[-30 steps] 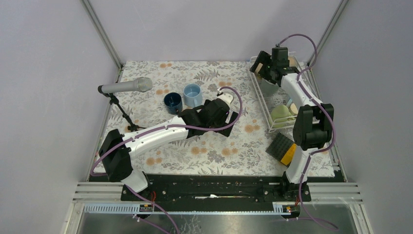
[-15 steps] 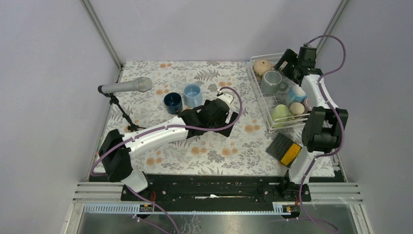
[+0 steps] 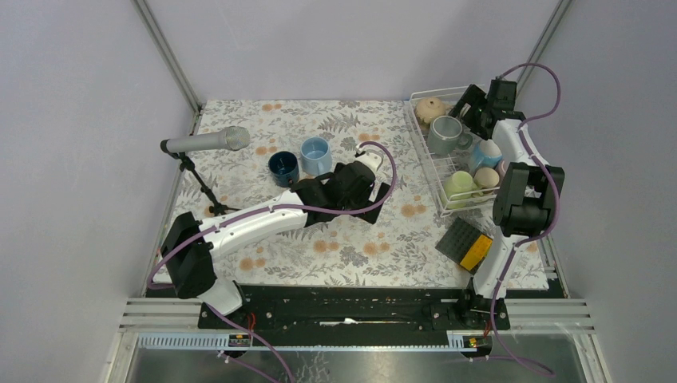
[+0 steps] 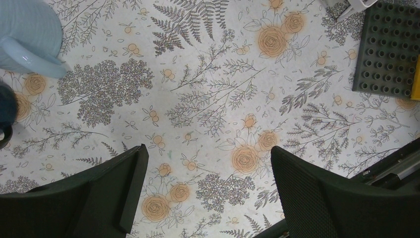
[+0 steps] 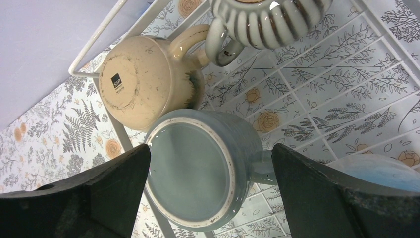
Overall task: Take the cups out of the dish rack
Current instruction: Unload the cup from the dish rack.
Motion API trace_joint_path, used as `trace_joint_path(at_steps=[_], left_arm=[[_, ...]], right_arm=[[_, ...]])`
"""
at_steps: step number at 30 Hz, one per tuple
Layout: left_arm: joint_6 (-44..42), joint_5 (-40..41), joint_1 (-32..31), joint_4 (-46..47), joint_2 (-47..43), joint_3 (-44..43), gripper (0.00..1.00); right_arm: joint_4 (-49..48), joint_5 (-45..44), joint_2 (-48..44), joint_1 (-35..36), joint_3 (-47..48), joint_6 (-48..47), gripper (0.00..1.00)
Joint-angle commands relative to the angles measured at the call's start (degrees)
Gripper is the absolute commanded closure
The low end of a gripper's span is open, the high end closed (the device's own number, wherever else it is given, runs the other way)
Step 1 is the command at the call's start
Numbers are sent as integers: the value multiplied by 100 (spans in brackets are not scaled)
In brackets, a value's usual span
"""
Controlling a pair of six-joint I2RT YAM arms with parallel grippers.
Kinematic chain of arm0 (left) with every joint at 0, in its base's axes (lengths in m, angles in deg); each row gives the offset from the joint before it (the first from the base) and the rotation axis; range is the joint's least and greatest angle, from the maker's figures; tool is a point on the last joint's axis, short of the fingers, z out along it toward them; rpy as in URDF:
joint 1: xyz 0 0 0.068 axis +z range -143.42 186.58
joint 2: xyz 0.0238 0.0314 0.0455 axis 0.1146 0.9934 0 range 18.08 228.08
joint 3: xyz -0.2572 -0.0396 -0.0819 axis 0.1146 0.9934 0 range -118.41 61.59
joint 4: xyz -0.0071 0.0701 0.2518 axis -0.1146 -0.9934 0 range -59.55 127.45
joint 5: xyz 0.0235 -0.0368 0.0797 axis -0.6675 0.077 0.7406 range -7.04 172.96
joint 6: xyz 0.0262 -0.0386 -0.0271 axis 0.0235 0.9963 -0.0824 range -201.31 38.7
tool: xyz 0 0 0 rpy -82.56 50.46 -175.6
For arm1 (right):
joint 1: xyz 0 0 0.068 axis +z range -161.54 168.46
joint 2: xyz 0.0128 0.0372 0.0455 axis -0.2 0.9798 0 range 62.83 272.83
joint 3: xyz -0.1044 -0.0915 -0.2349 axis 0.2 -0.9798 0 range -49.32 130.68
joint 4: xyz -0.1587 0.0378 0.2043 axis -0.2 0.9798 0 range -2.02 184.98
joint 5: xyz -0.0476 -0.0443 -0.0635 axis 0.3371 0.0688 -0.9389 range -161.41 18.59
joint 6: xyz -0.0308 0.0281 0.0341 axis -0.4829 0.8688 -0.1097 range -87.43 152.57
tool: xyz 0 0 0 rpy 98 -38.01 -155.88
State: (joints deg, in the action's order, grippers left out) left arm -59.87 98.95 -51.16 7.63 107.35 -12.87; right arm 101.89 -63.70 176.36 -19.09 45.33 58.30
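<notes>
From above: a second ago the right gripper (image 3: 473,112) hung over the far left corner of the rack (image 3: 423,155) and hid the mugs there. It has since swung to the far right side, so the tan mug (image 3: 431,108) and the grey mug (image 3: 444,134) now show in full. The left arm (image 3: 255,219) and the two mugs on the flowered cloth (image 3: 263,128) have not moved.

The rack is a white wire basket at the table's right edge. The tan mug sits in its far left corner with the grey mug just nearer. A second light blue mug (image 3: 487,152) is on the right side, and a green mug (image 3: 459,185) is at the near end. Well apart from the rack, the dark blue mug (image 3: 283,167) and the light blue mug (image 3: 316,155) stand upright side by side. A black-and-orange pad (image 3: 465,243) lies just in front of the rack.

Left wrist: the left gripper (image 4: 208,158) is spread wide over bare cloth and holds nothing. The light blue mug is at the top left corner and the pad at the top right.

Right wrist: the right gripper's fingers (image 5: 99,193) are spread wide and empty. The grey mug shows between them, its round end facing the camera. Beyond it the tan mug shows its base. Its handle overlaps the handle of the striped mug (image 5: 267,20).
</notes>
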Motion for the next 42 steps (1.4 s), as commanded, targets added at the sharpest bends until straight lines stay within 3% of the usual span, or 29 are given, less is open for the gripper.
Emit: trace_joint_path(at_steps=[1,11,22,42], left_arm=[[1,-44,-10,244,-287,38,1],[15,-40,-34,245,-331,57,1],[2,26,-54,242,-384,90,1],[41,-19,-80,271,-393,116,1]], right_arm=[[-132,234,-41,-1,114,36,0],[-255,238,-201,-1,-142,138,0],[-84,199,128,-1,350,129,0],[-406,518,-534,79,-816,394,0]])
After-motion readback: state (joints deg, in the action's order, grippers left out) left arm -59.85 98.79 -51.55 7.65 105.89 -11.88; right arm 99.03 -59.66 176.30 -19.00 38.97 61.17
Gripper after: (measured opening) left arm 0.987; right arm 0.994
